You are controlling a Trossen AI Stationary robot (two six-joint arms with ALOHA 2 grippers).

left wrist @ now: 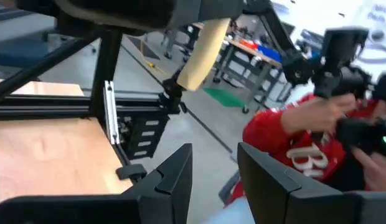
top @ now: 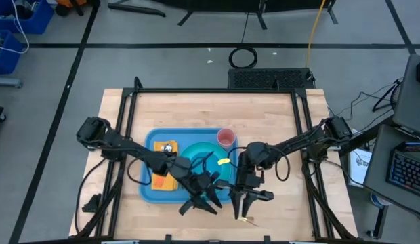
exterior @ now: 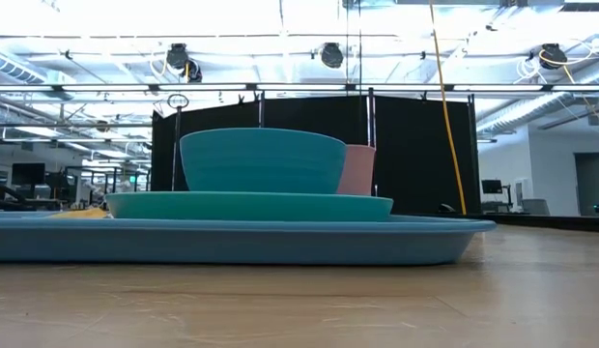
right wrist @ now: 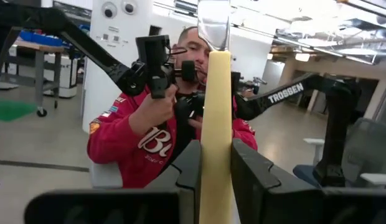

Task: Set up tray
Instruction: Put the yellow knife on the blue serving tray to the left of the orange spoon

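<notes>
The light-blue tray (top: 190, 135) lies on the wooden table, left of centre. On it are a teal plate (exterior: 249, 205) with a teal bowl (exterior: 263, 160), a pink cup (top: 226, 138) and an orange napkin (top: 164, 181). My left gripper (left wrist: 215, 152) hovers open and empty over the tray's near edge (top: 202, 203). Just right of the tray, my right gripper (top: 242, 207) is shut on a utensil (right wrist: 215, 93) with a cream handle and a silver metal end. The left wrist view also shows that handle (left wrist: 202, 53). My right gripper pinches the utensil's cream handle (right wrist: 215, 158) between its two fingers. The fingers point about level toward the table's near edge and lie along the handle. The handle sticks out past the fingertips, with the metal end (right wrist: 213, 22) farthest out. The utensil is clear of the table.
A person in a red shirt (right wrist: 137, 140) stands beyond the table's near edge, hands on control arms. Black frame rails (top: 129, 115) run along the table's left and right sides. Bare wood (top: 284, 156) lies right of the tray.
</notes>
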